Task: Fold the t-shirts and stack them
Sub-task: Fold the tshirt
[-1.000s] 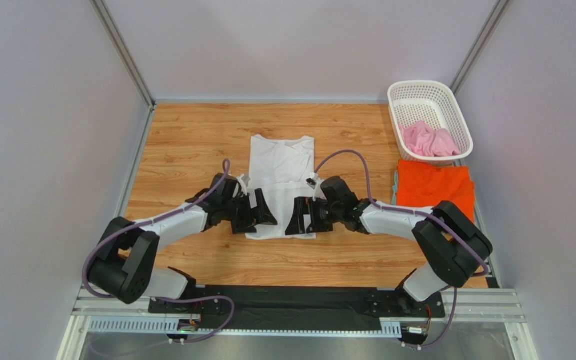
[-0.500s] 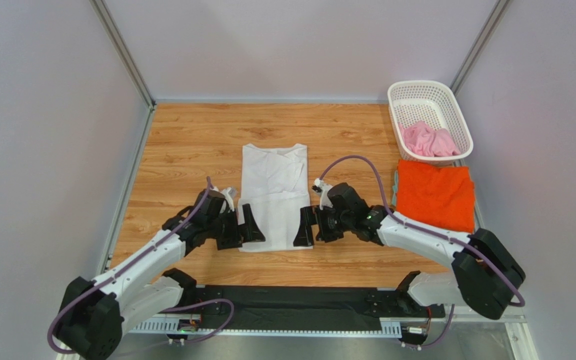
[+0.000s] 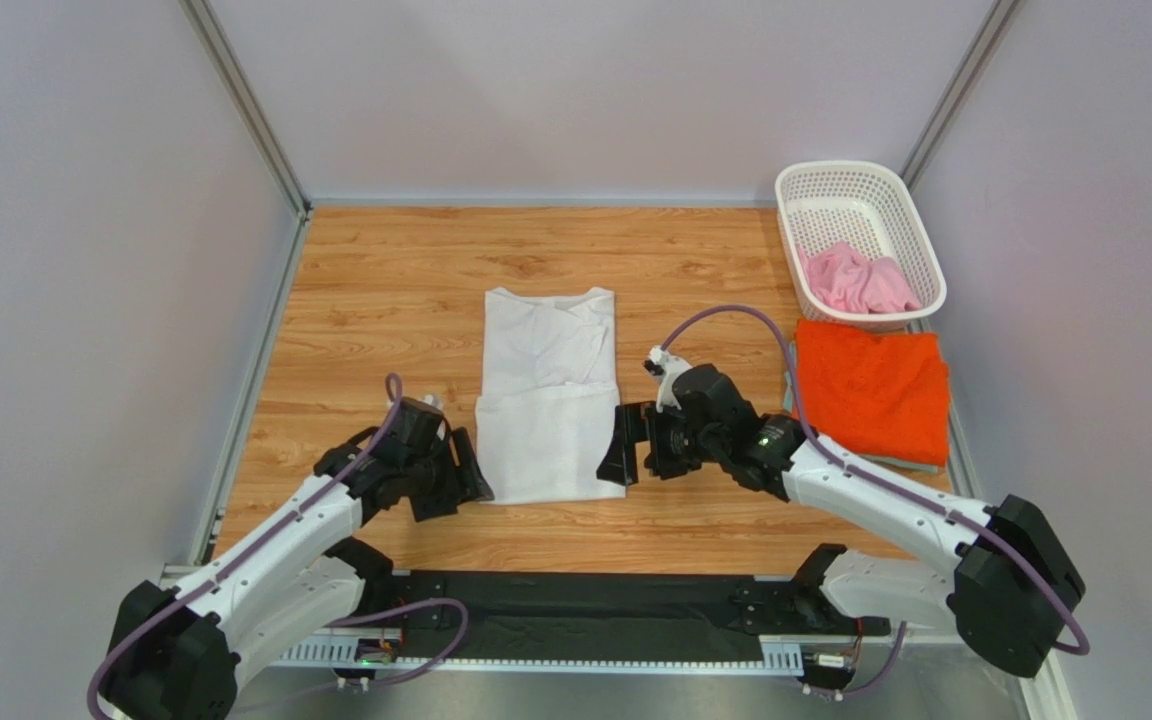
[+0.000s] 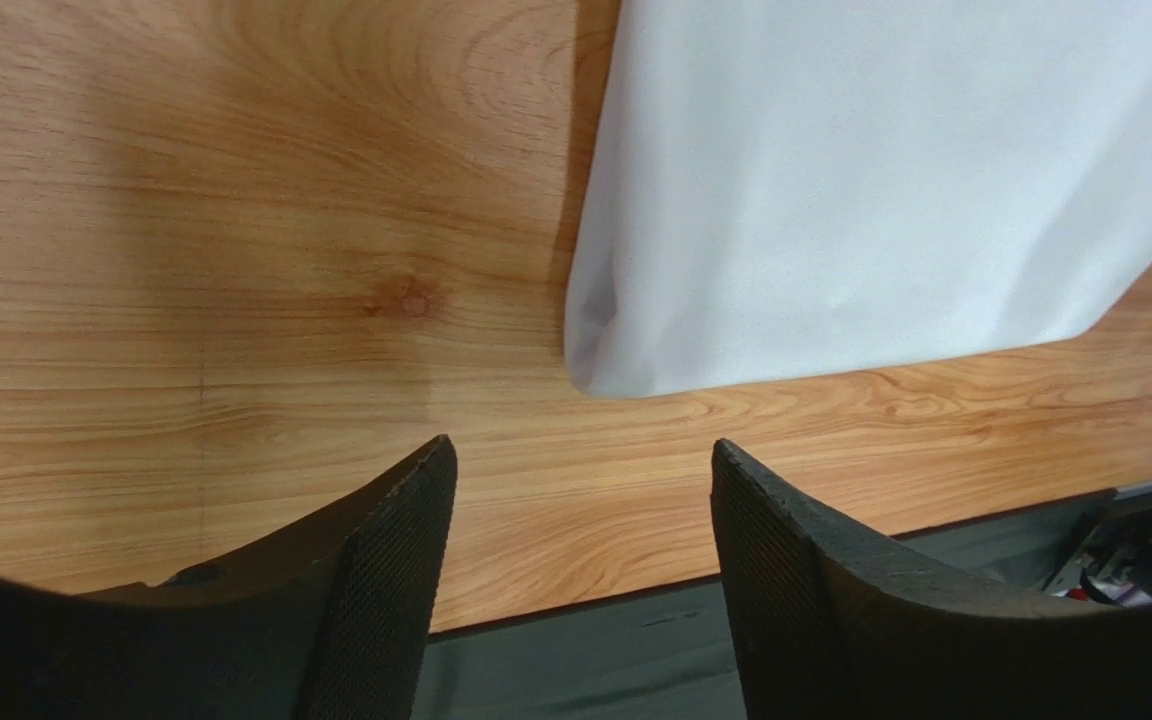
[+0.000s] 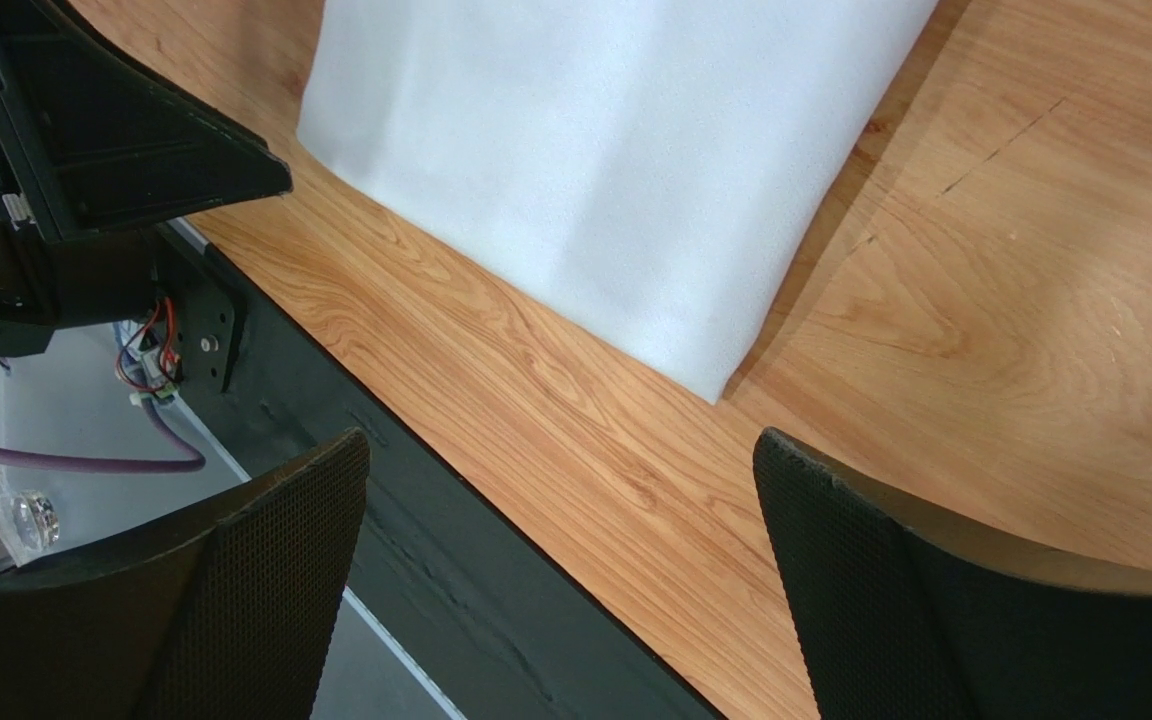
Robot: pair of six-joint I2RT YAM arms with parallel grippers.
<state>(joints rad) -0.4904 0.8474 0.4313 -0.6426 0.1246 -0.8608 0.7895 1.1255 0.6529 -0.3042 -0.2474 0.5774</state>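
- Bench [image 3: 372, 300] first, since it's the biggest thing here: a wood-grain top, and everything we talk about below sits on it.
- Left arm [image 3: 274, 540] and right arm [image 3: 875, 488] both come in from the near edge and angle toward the middle of the bench.
- White t-shirt [image 3: 545, 393] lies flat near the middle, between the two arms. Its sleeves are tucked in, so it's a narrow rectangle with the collar at the far end. We can see an edge running across it about halfway down.
- White lattice basket [image 3: 856, 170] sits in the far right corner.
- Orange t-shirt [image 3: 868, 393] is folded into a fairly tidy rectangle at the right edge of the bench. It's well apart from the white one and just on the near side of the basket.
- Pink t-shirt [image 3: 860, 281] is bunched up inside the basket, not folded.
- Left pincer [image 4: 582, 450] is spread wide and holding nothing. In its wrist view we see the near left corner of the white t-shirt just beyond the fingertips, with bare wood in between.
- Right pincer [image 5: 560, 438] is spread wide too and has nothing in it. It sits just off the near right corner of the white t-shirt, and as far as we can tell the cloth isn't touching either finger.
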